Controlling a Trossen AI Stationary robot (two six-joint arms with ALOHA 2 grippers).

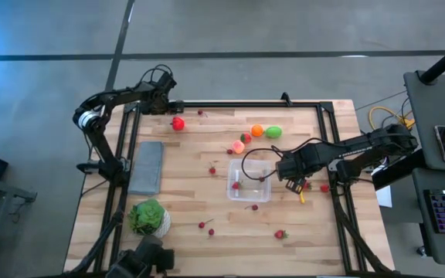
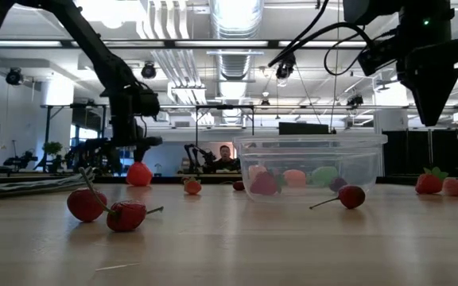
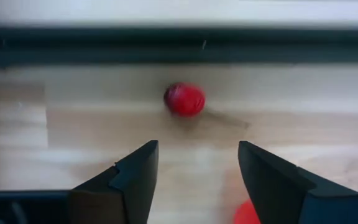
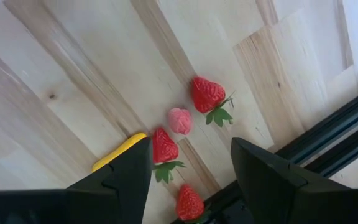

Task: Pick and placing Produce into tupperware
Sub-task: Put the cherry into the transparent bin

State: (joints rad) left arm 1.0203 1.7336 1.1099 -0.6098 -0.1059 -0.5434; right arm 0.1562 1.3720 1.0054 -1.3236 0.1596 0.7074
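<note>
The clear tupperware (image 1: 249, 179) stands right of the table's middle, with a small red berry (image 1: 236, 185) inside; it also shows in the low view (image 2: 308, 167). Orange (image 1: 257, 130), green (image 1: 273, 132) and peach (image 1: 239, 146) produce lie beyond it. My right gripper (image 1: 290, 176) is open and empty, raised just right of the box, above strawberries (image 4: 207, 93) and a pink berry (image 4: 179, 120). My left gripper (image 1: 168, 108) is open at the far left, over a red fruit (image 1: 178, 123), with a small red berry (image 3: 184, 99) ahead.
A grey slab (image 1: 147, 166) lies at the left, and a leafy green head in a white bowl (image 1: 149, 218) stands near the front left. Loose berries (image 1: 202, 225) dot the table's front. A yellow piece (image 1: 301, 198) lies by the right gripper. A black frame (image 1: 238, 103) edges the table.
</note>
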